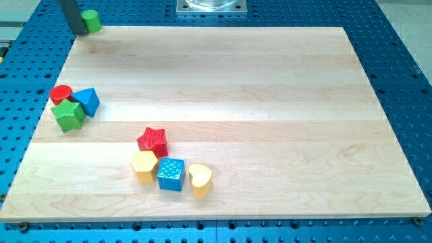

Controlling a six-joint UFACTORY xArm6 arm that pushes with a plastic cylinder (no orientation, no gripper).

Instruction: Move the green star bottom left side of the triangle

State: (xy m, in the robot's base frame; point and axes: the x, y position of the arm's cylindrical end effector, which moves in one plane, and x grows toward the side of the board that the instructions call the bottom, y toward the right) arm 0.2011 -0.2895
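The green star (69, 115) lies near the board's left edge, touching the lower left side of the blue triangle (88, 101). A red cylinder (61, 94) sits just above the star, left of the triangle. My tip (79, 32) is at the view's top left corner of the board, right beside a green cylinder (92, 20) on its left. The tip is far above the star and triangle and touches neither.
A cluster sits in the lower middle of the wooden board (270, 101): a red star (153, 140), a yellow hexagon (144, 166), a blue cube (171, 174) and a yellow heart (200, 179). A metal base (210, 6) stands at the top edge.
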